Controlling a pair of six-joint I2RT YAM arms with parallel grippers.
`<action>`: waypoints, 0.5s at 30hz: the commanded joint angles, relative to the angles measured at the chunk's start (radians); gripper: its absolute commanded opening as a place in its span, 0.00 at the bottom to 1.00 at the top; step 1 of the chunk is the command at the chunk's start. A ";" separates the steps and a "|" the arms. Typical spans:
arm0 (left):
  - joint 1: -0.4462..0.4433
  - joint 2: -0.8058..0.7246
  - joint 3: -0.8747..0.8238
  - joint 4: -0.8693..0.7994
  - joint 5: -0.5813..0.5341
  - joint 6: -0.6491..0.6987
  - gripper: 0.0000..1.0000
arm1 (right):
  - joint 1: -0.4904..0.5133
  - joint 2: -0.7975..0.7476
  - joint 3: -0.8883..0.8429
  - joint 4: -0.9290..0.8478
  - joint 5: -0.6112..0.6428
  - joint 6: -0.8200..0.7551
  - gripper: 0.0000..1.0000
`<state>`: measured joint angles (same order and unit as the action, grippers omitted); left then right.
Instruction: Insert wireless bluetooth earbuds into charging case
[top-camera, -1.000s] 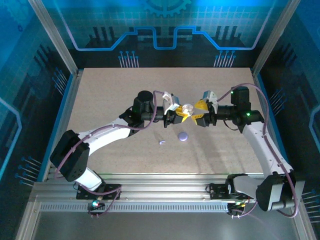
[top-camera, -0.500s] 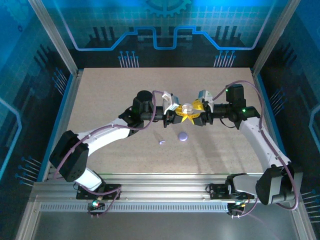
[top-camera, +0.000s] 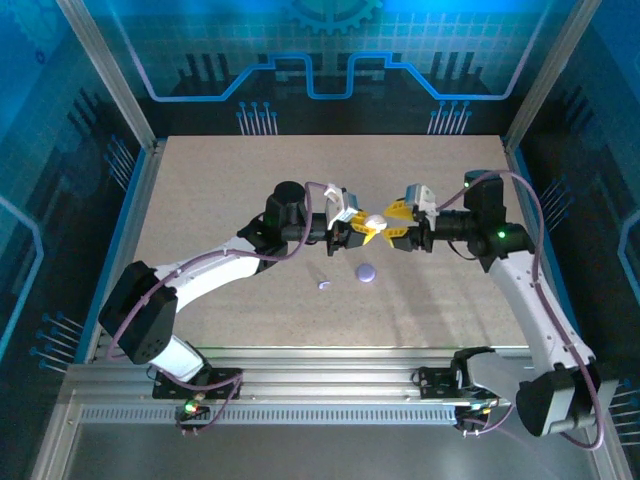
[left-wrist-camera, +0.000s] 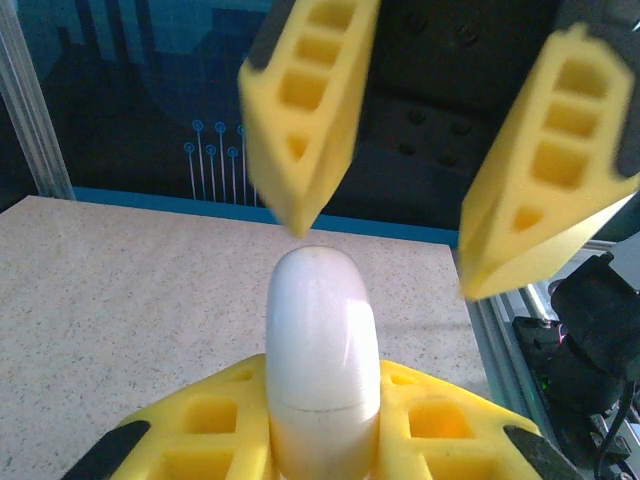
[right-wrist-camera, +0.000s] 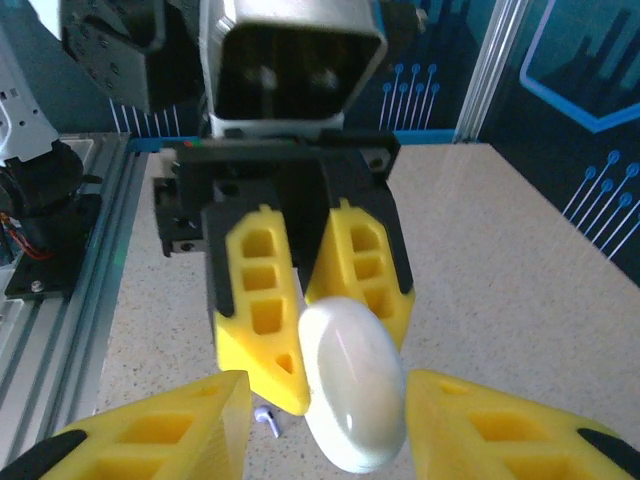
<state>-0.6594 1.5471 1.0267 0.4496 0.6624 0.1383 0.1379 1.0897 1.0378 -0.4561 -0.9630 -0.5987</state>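
The off-white pebble of the charging case (left-wrist-camera: 320, 330) sticks out from between the yellow fingers of my left gripper (left-wrist-camera: 322, 400), which is shut on it above the table's middle. My right gripper (right-wrist-camera: 325, 390) faces it head-on, open, with one fingertip (right-wrist-camera: 160, 430) on each side of the case (right-wrist-camera: 355, 385). Its right finger stands very near the shell. From above, the left gripper (top-camera: 360, 229) and right gripper (top-camera: 392, 224) meet at the case (top-camera: 374, 221). A lavender disc of the case (top-camera: 367, 271) lies on the table below them. One earbud (top-camera: 322, 285) (right-wrist-camera: 267, 420) lies to the disc's left.
The speckled beige table (top-camera: 220, 190) is fenced by aluminium rails (top-camera: 300, 385) in front and blue panel walls on the other sides. Both arms reach inward over the middle, with bare table behind them and at both sides.
My right gripper came in toward the case, then eased back slightly, and its jaws have narrowed around it. The left gripper, disc and earbud have stayed put.
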 joint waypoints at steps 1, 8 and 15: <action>-0.006 -0.015 -0.004 0.014 0.017 0.023 0.20 | -0.019 -0.024 -0.027 0.005 -0.017 -0.019 0.44; -0.006 -0.024 -0.011 0.042 0.064 0.019 0.20 | -0.046 0.046 0.036 -0.104 -0.055 -0.132 0.40; -0.006 -0.030 -0.018 0.060 0.094 0.020 0.20 | -0.044 0.093 0.078 -0.156 -0.109 -0.206 0.38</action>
<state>-0.6594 1.5471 1.0237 0.4618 0.7074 0.1379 0.1036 1.1717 1.0737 -0.5591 -1.0092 -0.7475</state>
